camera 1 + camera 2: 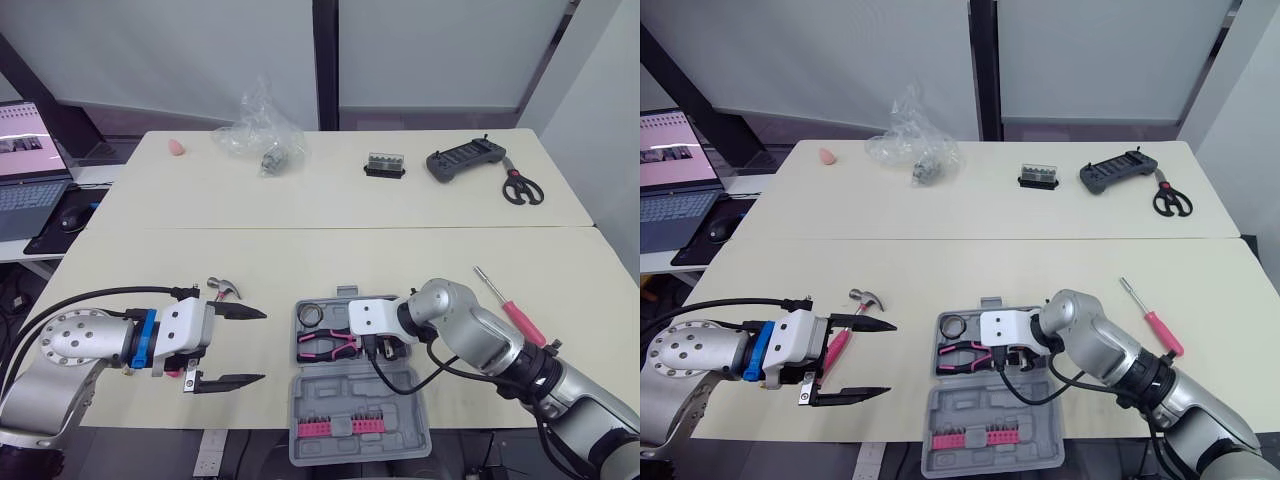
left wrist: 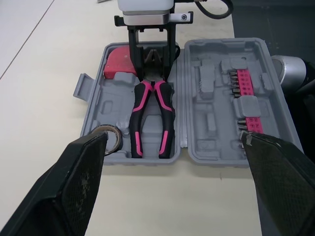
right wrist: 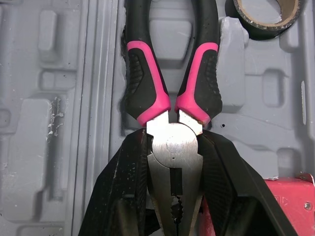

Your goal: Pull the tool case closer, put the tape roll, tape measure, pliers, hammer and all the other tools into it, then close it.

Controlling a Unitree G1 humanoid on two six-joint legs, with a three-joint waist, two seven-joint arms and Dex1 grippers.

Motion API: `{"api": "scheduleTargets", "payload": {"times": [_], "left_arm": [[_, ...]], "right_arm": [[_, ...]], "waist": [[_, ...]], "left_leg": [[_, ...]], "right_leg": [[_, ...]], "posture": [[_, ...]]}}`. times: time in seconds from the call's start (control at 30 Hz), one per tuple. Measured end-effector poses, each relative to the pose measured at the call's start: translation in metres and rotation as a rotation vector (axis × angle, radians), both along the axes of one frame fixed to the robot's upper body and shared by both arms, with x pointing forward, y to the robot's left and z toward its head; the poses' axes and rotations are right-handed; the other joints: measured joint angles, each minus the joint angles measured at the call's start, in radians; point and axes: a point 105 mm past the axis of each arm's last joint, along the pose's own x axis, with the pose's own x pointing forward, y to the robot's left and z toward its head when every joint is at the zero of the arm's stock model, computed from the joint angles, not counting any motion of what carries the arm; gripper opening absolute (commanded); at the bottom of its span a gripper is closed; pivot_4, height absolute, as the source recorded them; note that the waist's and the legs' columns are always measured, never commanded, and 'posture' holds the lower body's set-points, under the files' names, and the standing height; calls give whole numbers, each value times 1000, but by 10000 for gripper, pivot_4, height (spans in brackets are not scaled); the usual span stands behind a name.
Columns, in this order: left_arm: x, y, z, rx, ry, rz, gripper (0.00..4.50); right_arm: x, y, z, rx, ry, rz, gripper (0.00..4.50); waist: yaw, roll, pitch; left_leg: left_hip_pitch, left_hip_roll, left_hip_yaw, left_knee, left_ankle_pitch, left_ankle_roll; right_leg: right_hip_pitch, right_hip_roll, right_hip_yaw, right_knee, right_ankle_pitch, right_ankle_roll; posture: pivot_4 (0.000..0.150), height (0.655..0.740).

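Tool case [image 1: 360, 405] lies open at the near edge of the worktop [image 1: 150, 260], lid side nearest the robot. Stowed: tape roll [image 1: 309, 315], pliers [image 1: 325, 347] and, apparently, the red tape measure [image 2: 119, 65], partly hidden. Outstanding: hammer [image 1: 862, 299] and screwdriver [image 1: 510, 308] on the worktop, and closing. Right end effector [image 2: 155, 66] reaches low into the tray, narrow, opening around the pliers' metal head. Left end effector [image 1: 255, 346] hovers level beside the case, spread wide, empty, above the hammer.
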Motion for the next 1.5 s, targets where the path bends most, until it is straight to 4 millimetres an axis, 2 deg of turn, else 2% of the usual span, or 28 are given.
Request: {"api": "scheduleTargets", "payload": {"times": [0.1, 0.27, 0.4, 0.47, 0.53, 0.67, 0.93, 1.13, 1.33, 1.5], "left_arm": [[1, 0, 1, 5, -6, -4, 45000], [5, 0, 0, 7, -16, -9, 45000], [10, -2, 2, 7, -27, -16, 45000], [12, -1, 2, 6, -32, -15, 45000], [12, -2, 1, 5, -29, -20, 45000], [12, -3, 1, 5, -34, -26, 45000], [12, -3, 2, 4, -36, -26, 45000], [12, -3, 1, 4, -32, -22, 45000], [12, -3, 1, 3, -35, -17, 45000], [11, -2, -2, 4, -33, -5, 45000]], "right_arm": [[2, -2, 2, 9, -2, -13, 27218], [4, -2, 19, 121, 55, -37, 27218], [1, 4, 43, 265, 39, 35, 27218], [0, 8, 45, 331, 20, 47, 27218], [2, 14, 45, 400, -17, 39, 23732], [5, 19, 35, 480, -94, 37, 15484], [1, 17, 11, 512, -82, 23, 287], [6, 12, -17, 454, -104, -16, 287], [9, 12, -24, 439, -152, 20, 287], [10, 14, -28, 443, -161, 23, 287]], "waist": [[1, 0, 0], [1, 0, 0], [2, 0, 0], [0, 0, 0], [-1, 0, 0], [1, 0, 0], [-1, 0, 0], [-1, 0, 0], [-2, -2, -3], [-1, -3, -4]], "left_leg": [[0, 0, 0, 0, 0, 0], [0, 0, 0, 0, 0, 0], [0, 0, 0, 0, 0, 0], [0, 0, 0, 0, 0, 0], [0, 0, 0, 0, 0, -1], [0, 0, 0, 0, 0, -1], [0, 0, 0, 0, 0, -1], [1, 0, 1, 0, 0, -1], [4, 1, 1, 0, 0, 0], [9, 11, 2, 0, 0, 0]], "right_leg": [[0, 0, 0, 0, 0, 0], [0, 0, 0, 0, 0, 0], [0, 0, 0, 0, 0, 0], [0, 0, 0, 0, 0, 0], [0, 0, 0, 0, 0, 0], [0, 0, 0, 0, 0, 0], [0, 0, 0, 1, 0, 0], [0, 0, 1, 1, 0, 0], [2, 2, 1, 1, 1, -1], [8, 11, 0, -1, 4, -6]], "posture": [[1500, 7400], [1500, 7400], [1500, 7400], [1500, 7400], [1500, 7400], [1500, 7400], [1500, 7400], [1500, 7400], [1500, 7400], [1500, 7400]]}}
